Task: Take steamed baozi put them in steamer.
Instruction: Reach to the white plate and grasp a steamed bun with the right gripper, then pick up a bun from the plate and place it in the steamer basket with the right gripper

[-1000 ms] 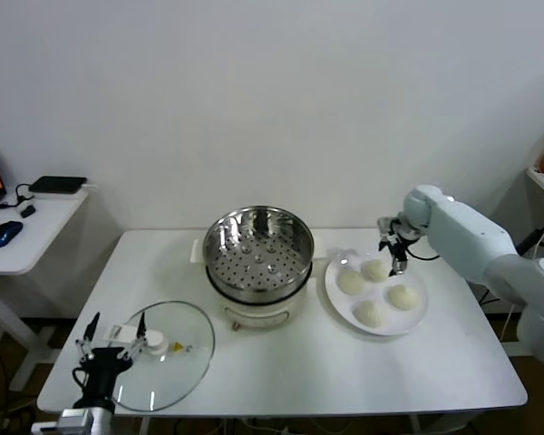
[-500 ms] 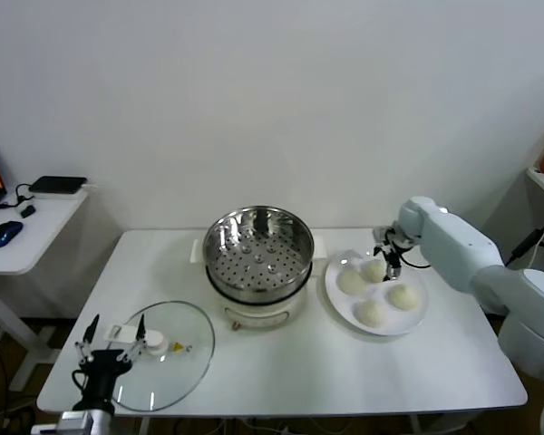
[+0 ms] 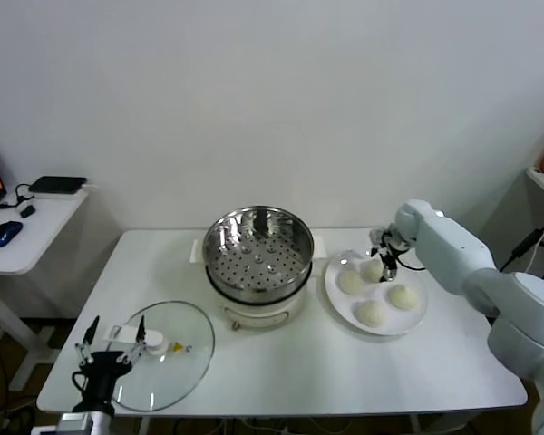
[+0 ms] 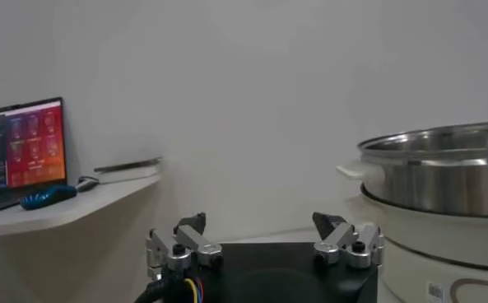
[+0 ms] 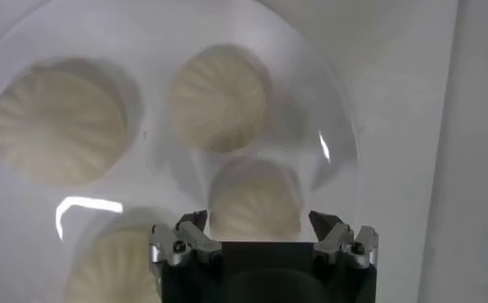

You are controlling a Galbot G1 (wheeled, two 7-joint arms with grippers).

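White baozi [image 3: 374, 269], R pincer [image 3: 383, 256] open above

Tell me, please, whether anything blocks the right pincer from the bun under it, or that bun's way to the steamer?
Nothing visible does. The open right pincer hangs directly above the far bun on the plate. The steamer beside the plate stands uncovered, its lid lying near the left pincer.

Left gripper [image 4: 264, 232]: jaws spread wide, nothing between them, black body below. Steamer [image 4: 437, 177]: stands close beside the gripper, a shiny steel pot on a white base [image 4: 441, 259] with a pale side handle [image 4: 352, 170]. Side desk [image 4: 67, 206]: carries a lit laptop screen [image 4: 21, 144], a blue mouse [image 4: 48, 196] and a flat dark device [image 4: 128, 165].
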